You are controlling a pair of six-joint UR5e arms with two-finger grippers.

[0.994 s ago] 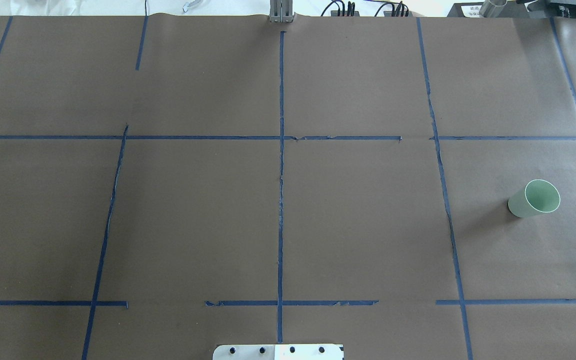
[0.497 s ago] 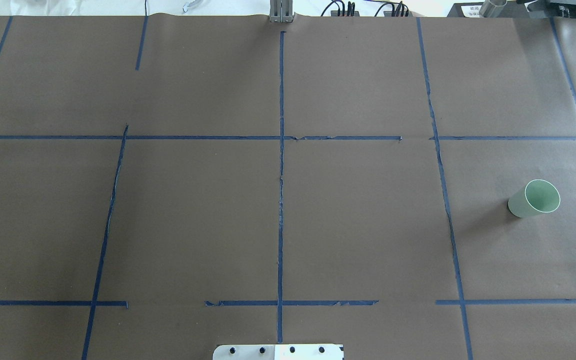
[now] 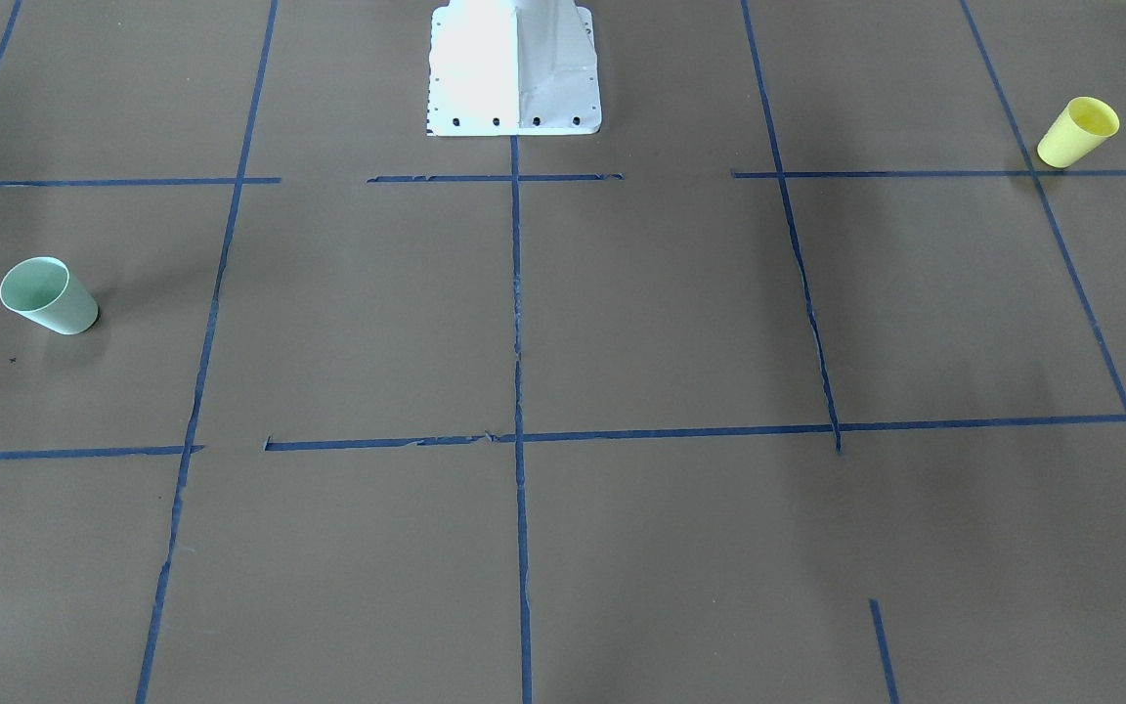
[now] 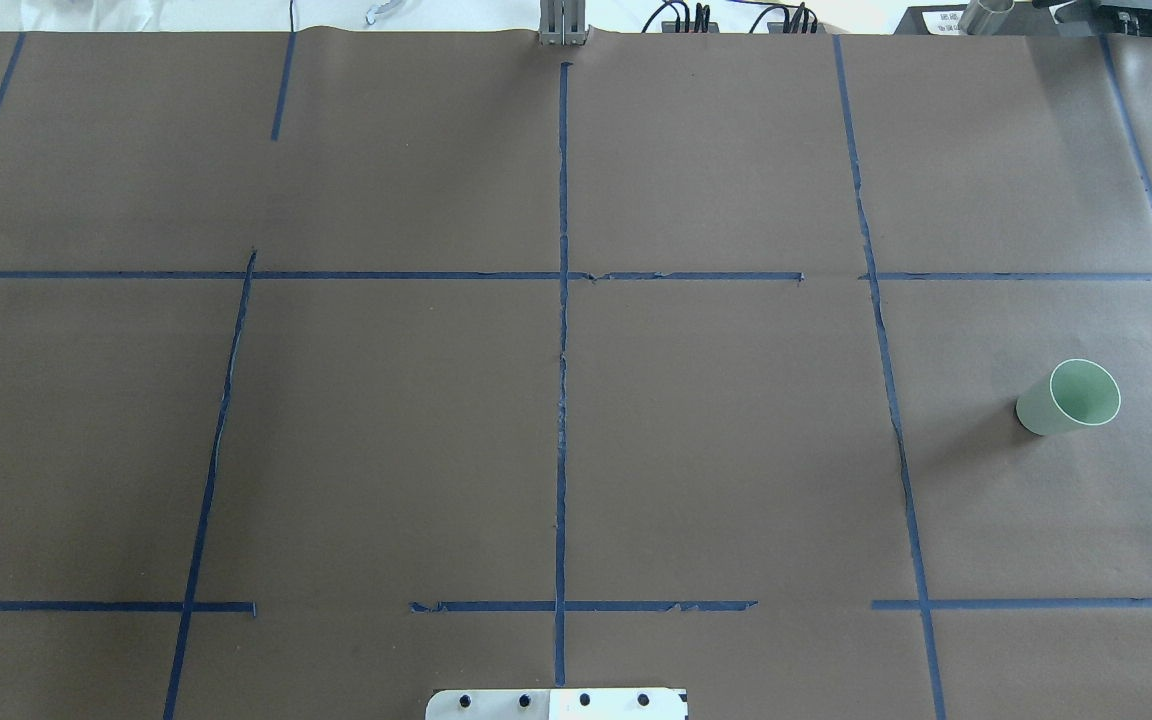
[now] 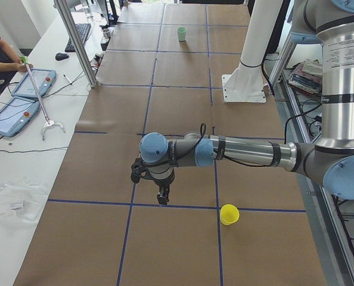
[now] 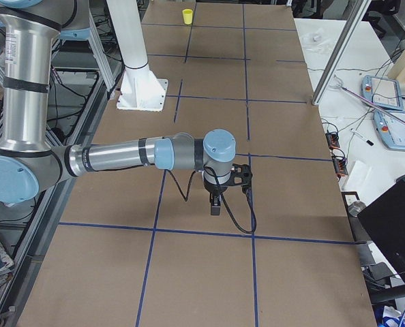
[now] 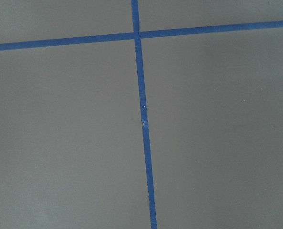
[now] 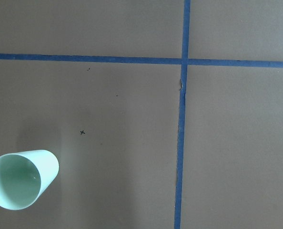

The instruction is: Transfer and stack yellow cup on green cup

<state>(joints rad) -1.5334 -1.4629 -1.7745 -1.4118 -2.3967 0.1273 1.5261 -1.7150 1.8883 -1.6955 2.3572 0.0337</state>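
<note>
The left end effector (image 5: 162,198) and right end effector (image 6: 215,208) point down; cannot tell spread.

Brown paper-covered table (image 4: 386,420), blue tape lines (image 4: 562,400), white bench (image 5: 16,164)

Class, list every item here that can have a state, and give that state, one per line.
yellow cup: upright, mouth up, empty, standing alone.
green cup: upright, mouth up, empty, nothing stacked in it.
left gripper: pointing down, holding no cup; open or shut unclear.
right gripper: pointing down, holding no cup; open or shut unclear.
</note>
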